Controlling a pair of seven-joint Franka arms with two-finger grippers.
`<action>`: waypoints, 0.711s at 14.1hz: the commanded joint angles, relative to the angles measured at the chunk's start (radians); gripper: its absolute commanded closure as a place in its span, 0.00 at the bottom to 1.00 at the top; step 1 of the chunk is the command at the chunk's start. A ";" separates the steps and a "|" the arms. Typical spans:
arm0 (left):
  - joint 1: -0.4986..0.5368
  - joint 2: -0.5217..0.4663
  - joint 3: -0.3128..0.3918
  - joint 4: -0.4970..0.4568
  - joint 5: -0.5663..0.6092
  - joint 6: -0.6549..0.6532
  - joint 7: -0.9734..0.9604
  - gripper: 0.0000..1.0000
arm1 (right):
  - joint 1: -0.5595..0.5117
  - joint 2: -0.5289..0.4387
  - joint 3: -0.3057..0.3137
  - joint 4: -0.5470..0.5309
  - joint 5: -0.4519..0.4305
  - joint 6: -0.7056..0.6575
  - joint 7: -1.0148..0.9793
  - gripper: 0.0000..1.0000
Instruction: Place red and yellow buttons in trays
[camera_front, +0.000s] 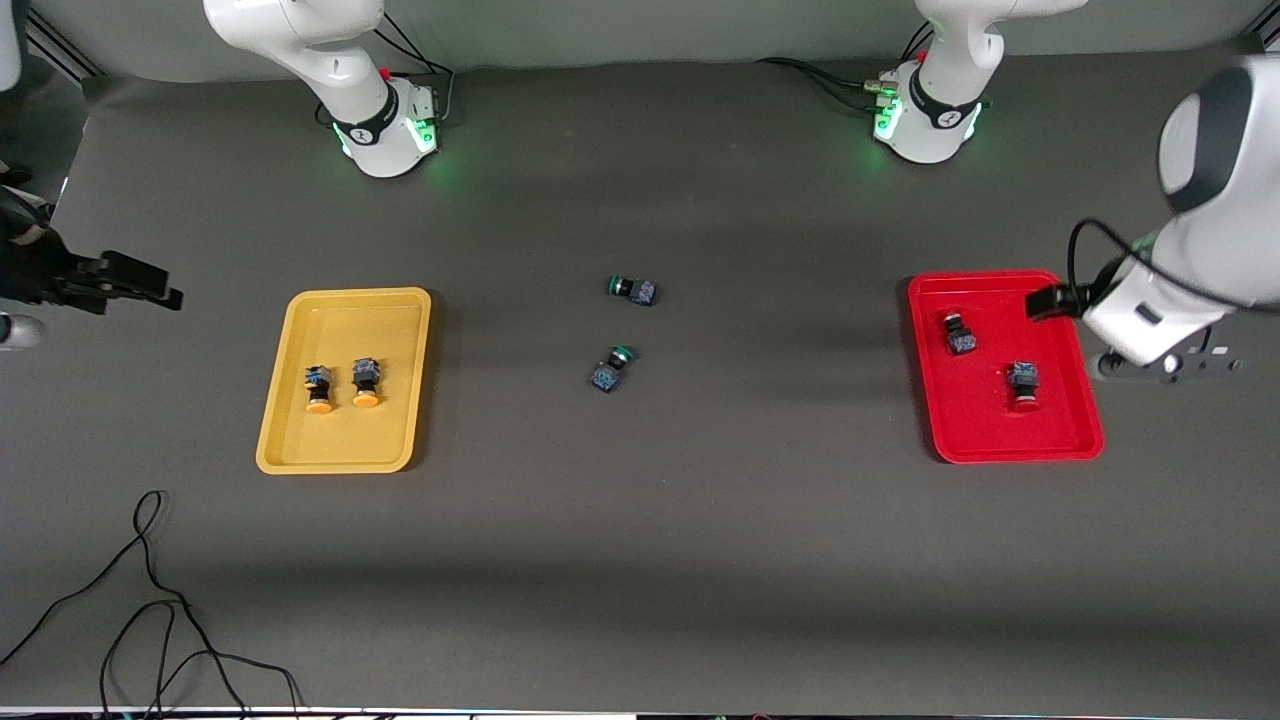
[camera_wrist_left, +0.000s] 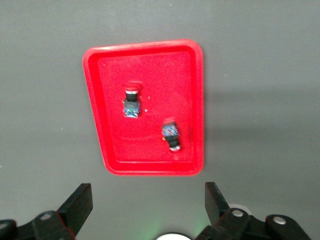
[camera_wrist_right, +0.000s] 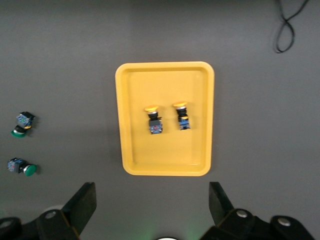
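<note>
Where both tools gape — buttons in trays.

Two green-capped switches are lying mid-table between the yellow tray and red tray.

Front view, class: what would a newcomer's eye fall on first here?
The yellow tray toward the right arm's end holds two yellow buttons, and the red tray toward the left arm's end holds two red buttons. Between the trays, two green-capped switches lie on the dark table.
</note>
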 joint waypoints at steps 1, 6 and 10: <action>0.011 -0.088 0.021 -0.022 -0.034 -0.038 0.005 0.00 | -0.064 -0.039 0.080 -0.028 -0.045 0.000 0.028 0.00; 0.008 -0.301 0.022 -0.226 -0.057 0.044 0.005 0.00 | -0.053 -0.031 0.084 -0.025 -0.065 -0.003 0.028 0.00; 0.055 -0.279 0.036 -0.188 -0.063 0.060 0.057 0.00 | -0.053 -0.032 0.082 -0.022 -0.066 -0.005 0.028 0.00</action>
